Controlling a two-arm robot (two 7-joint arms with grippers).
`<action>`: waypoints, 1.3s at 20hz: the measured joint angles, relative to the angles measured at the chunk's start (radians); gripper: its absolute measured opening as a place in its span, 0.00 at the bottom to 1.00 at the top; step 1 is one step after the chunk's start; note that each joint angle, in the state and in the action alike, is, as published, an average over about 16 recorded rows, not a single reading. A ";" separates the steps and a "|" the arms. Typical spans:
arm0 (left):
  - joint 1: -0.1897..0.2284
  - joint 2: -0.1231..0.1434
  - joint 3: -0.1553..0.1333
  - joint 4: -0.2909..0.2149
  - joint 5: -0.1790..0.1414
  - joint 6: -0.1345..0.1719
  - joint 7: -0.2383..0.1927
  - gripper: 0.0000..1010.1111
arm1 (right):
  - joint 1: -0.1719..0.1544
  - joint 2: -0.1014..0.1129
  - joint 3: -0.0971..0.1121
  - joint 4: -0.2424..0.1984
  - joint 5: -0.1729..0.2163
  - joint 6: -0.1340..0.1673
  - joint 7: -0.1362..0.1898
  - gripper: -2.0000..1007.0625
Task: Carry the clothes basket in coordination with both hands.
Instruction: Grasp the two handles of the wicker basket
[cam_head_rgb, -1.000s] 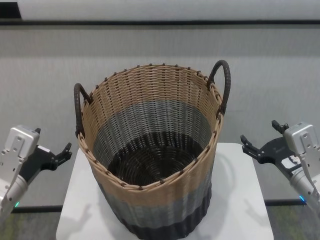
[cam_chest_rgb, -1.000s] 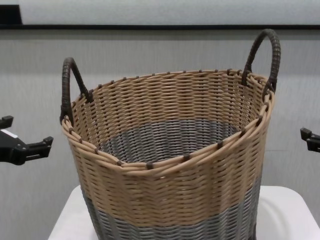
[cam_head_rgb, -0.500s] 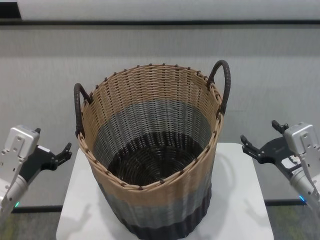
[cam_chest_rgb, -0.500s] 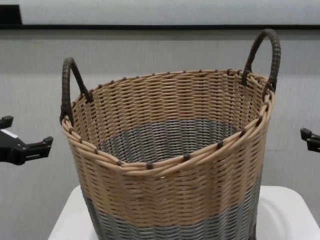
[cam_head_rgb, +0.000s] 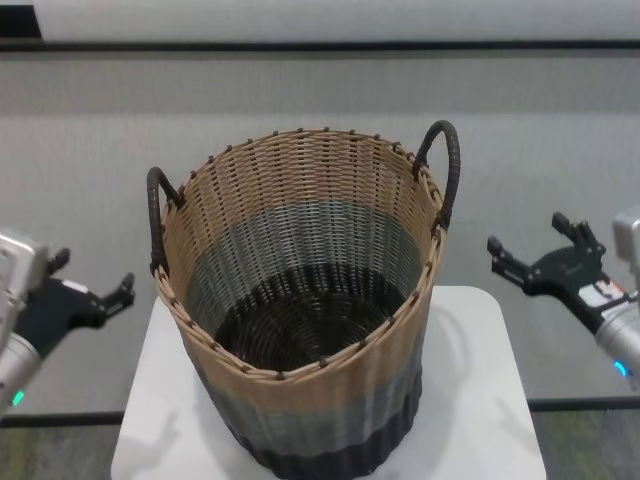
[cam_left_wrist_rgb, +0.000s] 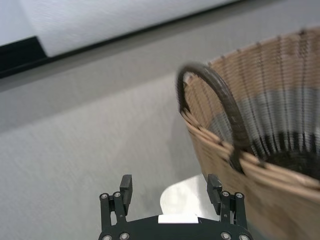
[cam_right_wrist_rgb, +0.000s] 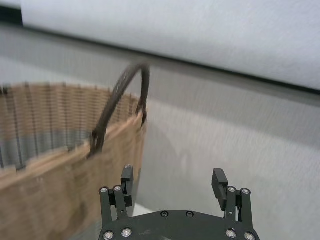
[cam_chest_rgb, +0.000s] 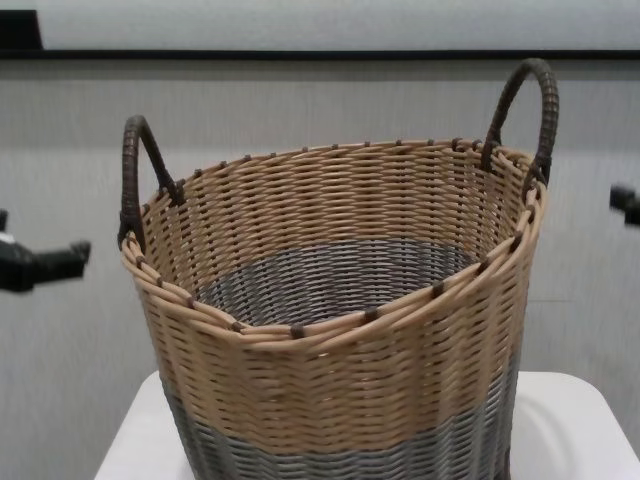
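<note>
Left hand (cam_head_rgb: 90, 300): fingers spread wide, nothing held, nothing touched; hung level beside counter (cam_head_rgb: 470, 400), well apart from basket, fingertips aimed at left handle (cam_head_rgb: 157, 215).
Right hand (cam_head_rgb: 525, 250): fingers spread wide, empty; hung level, pointed toward right handle (cam_head_rgb: 447, 170), apart from it.
Clothes basket (cam_head_rgb: 300, 300): stood upright on white counter, between both hands.

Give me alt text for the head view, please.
A large round wicker clothes basket stands on a small white table, its two dark loop handles free. The left hand and right hand hover open on either side, touching nothing.
</note>
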 joint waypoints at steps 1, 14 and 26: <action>0.007 -0.003 -0.014 -0.015 -0.013 0.005 0.002 0.99 | -0.003 -0.001 0.011 -0.012 0.017 0.006 0.008 0.99; 0.059 -0.079 -0.154 -0.148 -0.145 0.013 0.011 0.99 | 0.002 -0.053 0.065 -0.082 0.130 0.065 0.098 0.99; 0.044 -0.125 -0.157 -0.138 -0.168 0.020 -0.067 0.99 | 0.053 -0.118 0.038 -0.033 0.085 0.085 0.124 0.99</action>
